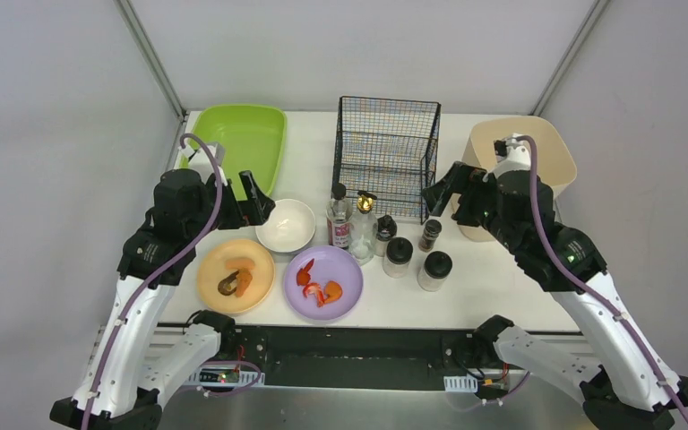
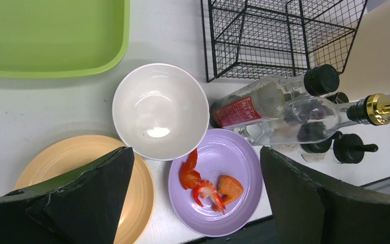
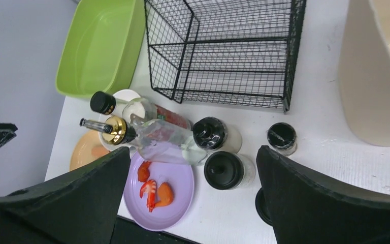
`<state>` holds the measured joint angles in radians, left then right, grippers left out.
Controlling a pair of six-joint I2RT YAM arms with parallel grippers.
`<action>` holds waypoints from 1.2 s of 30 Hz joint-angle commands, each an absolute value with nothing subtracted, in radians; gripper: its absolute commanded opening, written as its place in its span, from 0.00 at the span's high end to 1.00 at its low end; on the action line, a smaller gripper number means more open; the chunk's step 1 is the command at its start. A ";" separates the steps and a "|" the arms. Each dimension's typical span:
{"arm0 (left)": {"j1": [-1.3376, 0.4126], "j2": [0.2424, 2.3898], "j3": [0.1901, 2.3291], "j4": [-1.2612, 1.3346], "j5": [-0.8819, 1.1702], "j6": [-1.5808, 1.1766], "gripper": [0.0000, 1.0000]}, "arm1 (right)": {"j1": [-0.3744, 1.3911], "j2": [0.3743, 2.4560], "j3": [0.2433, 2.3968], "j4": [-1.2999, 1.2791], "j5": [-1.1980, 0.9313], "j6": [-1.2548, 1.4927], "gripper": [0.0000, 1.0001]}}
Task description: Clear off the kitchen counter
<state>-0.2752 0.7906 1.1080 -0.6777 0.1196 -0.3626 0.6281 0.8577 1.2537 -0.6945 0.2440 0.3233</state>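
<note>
The white kitchen counter (image 1: 502,278) holds a white bowl (image 1: 286,224), an orange plate (image 1: 210,288) with food scraps, a purple plate (image 1: 346,269) with shrimp pieces, two glass bottles (image 1: 339,222) and several black-capped spice jars (image 1: 398,256). My left gripper (image 1: 258,204) hangs open and empty above the bowl and plates; in the left wrist view (image 2: 195,168) the purple plate (image 2: 238,162) lies between its fingers. My right gripper (image 1: 443,193) hangs open and empty above the jars; it also shows in the right wrist view (image 3: 193,157), above the jars (image 3: 224,170).
A green tray (image 1: 242,139) stands at the back left, a black wire basket (image 1: 387,152) at the back middle and a beige bin (image 1: 557,148) at the back right. A black-and-metal rail (image 1: 349,345) runs along the front edge.
</note>
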 commanded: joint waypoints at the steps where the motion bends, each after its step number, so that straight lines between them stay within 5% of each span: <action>1: -0.279 0.749 1.098 -0.661 0.091 -0.390 0.00 | 0.667 0.825 1.251 -0.684 0.202 0.305 0.01; 17: -0.279 0.670 0.990 -0.659 0.084 -0.399 0.00 | 0.782 0.888 1.143 -0.602 0.010 0.048 0.07; 25: -0.279 0.647 0.953 -0.656 0.070 -0.384 0.00 | 1.000 0.922 1.003 -0.334 0.285 -0.110 0.06; 36: -0.279 0.633 0.937 -0.650 0.066 -0.366 0.00 | 1.012 0.963 0.900 -0.019 0.282 -0.183 0.11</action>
